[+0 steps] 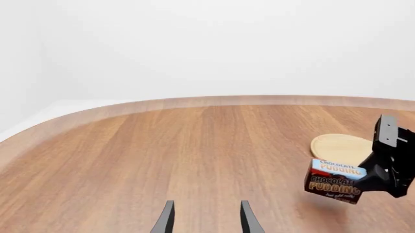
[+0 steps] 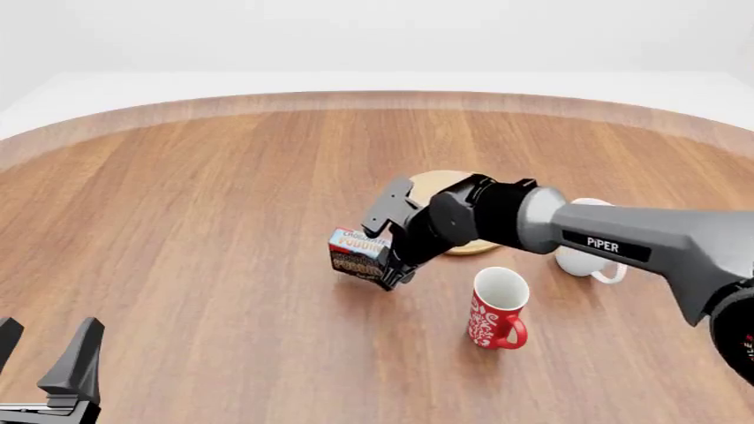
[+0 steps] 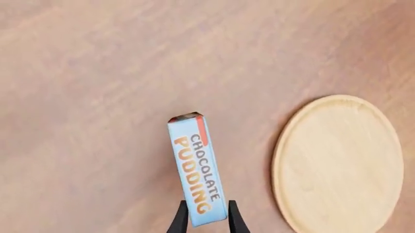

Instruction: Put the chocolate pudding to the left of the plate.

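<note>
- Front view: the right gripper [image 2: 380, 265] pinches the chocolate pudding [image 2: 358, 253] at one end, with the carton tilted and a shadow on the table [image 2: 189, 194] under it, so it looks lifted, though contact cannot be ruled out.
- The carton sits just left of the plate [image 2: 439, 182], most of which is hidden behind the right arm; only the far rim and a sliver by the wrist show.
- A red patterned mug [image 2: 499, 309] stands nearer the camera, to the right of the carton and apart from it; a white mug [image 2: 585, 256] is partly covered by the arm, right of the plate.
- Broad bare wood lies left and forward of the carton; the table's curved far edge is well away.
- The left gripper [image 2: 41, 352] sits at the lower-left corner, fingers spread, holding nothing, well apart from everything.
- Left wrist view: the spread fingertips [image 1: 167, 216] frame bare wood. The pudding [image 1: 334, 180] shows its brown face and blue top band, tilted, with its shadow on the wood below; the plate [image 1: 340, 148] lies just behind. Neither mug appears here.
- Right wrist view: the two fingertips [image 3: 179, 221] clamp the near end of the carton [image 3: 196, 167], blue band up. Most of the plate [image 3: 340, 162] is visible, just beside the carton with a strip of wood between.
</note>
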You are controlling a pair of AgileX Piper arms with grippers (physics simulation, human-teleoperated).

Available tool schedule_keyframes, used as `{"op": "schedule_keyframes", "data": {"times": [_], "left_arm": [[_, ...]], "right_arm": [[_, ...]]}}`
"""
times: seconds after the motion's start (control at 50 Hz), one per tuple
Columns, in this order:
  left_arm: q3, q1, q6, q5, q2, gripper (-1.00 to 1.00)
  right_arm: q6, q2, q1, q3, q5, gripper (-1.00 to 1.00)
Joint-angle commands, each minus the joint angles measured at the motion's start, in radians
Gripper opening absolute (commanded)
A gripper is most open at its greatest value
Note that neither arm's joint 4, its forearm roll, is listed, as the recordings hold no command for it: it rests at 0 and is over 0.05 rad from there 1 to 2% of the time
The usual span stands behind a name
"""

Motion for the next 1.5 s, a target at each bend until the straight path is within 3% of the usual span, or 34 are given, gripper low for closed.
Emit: {"op": "schedule_keyframes", "data": {"times": [0.02, 0.22, 0.26, 0.56, 0.84, 1.1, 1.5], "left_arm": [[0.000, 0.000, 0.000, 0.000, 0.000, 1.00], [0.000, 0.000, 0.000, 0.000, 0.000, 1.00], [0.000, 0.000, 0.000, 0.000, 0.000, 1.00], [0.000, 0.000, 0.000, 0.000, 0.000, 1.00], [0.000, 0.000, 0.000, 0.000, 0.000, 1.00], [0.000, 0.000, 0.000, 0.000, 0.000, 1.00], [0.000, 0.000, 0.000, 0.000, 0.000, 1.00]], "right_arm": [[0.012, -0.090, 0.001, 0.030, 0.035, -1.00], [0.010, -0.125, -0.020, -0.002, 0.093, -1.00], [0.027, -0.121, -0.023, -0.026, 0.110, -1.00], [0.005, -0.058, -0.046, -0.216, 0.201, -1.00], [-0.023, 0.106, -0.092, -0.471, 0.282, -1.00], [-0.030, 0.241, -0.112, -0.625, 0.329, -1.00], [-0.060, 0.486, -0.137, -0.992, 0.458, -1.00]]}}
